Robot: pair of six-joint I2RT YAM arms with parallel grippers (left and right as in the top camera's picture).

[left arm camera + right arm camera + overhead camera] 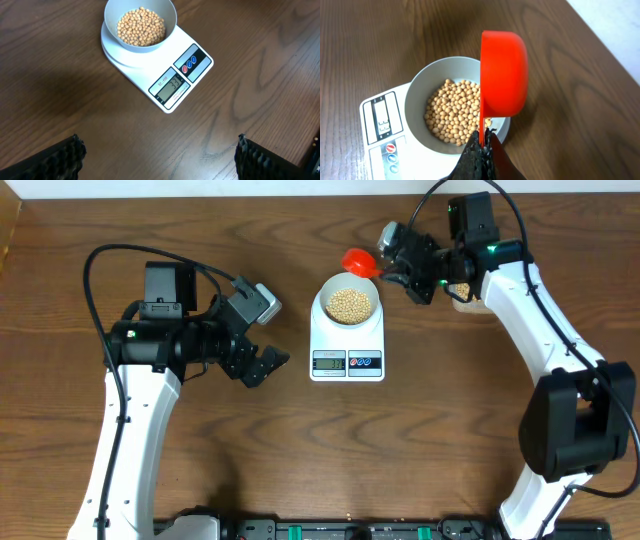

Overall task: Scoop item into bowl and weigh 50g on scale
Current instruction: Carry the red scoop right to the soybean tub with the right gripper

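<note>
Gripper, left (272,332): fingers (60,157) spread wide, holding nothing, over bare table (200,470) just left of the scale.
Scale (200,67): mid-table; display (170,84) seems to read 33, though the digits are small.
Bowl (417,100): on the scale's platform, at the end away from the display.
Beans (141,26): piled in the bowl, below its rim.
Scoop (502,72): red, turned on edge above the bowl's rim; inside not visible.
Gripper, right (481,150): clamped on the scoop's handle.
Tub (463,298): mostly hidden behind right arm (520,310).
</note>
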